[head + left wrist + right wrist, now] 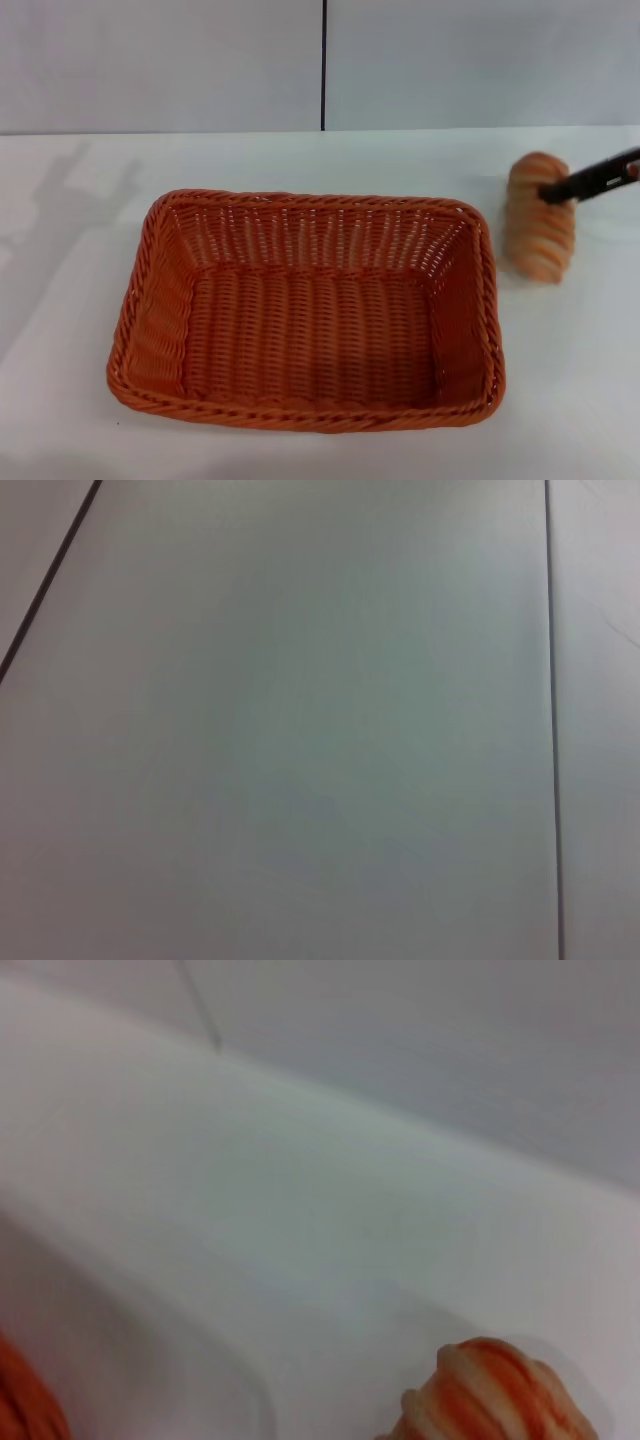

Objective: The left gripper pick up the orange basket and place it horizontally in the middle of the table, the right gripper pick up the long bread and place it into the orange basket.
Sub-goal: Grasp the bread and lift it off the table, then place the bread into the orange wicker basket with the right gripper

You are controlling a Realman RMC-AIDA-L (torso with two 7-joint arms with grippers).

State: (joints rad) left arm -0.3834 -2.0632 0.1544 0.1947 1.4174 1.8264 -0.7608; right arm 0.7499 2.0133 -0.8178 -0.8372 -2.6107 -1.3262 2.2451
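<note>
In the middle of the table (70, 300), the orange basket (310, 310) is seen lying flat w/ its long side across the head view, open side up. Nothing is seen inside it; only the woven floor and sloping walls are shown. Its braided rim is intact all round.

To the robot's right of the basket, near its far right corner but apart from it, the long bread (540, 217) is found. It is oriented roughly front-to-back in the head view, striped tan and orange-brown. Whether it rests on the tabletop or is raised a little cannot be told.

The right gripper (558, 192) is reached in from the right edge of the head view, its black fingers (590, 183) laid across the upper part of the loaf. Contact w/ the bread is shown, and the claw appears to be closed around it, though the far finger is hidden behind the loaf. In the right wrist view, one rounded end of the bread (495, 1395) is seen close up, w/ a bit of basket rim (25, 1400) at a corner and white tabletop (300, 1210) between.

The left gripper is not shown in any view; the left wrist view is filled by a plain grey-white panel (300, 730) w/ dark seams.
</note>
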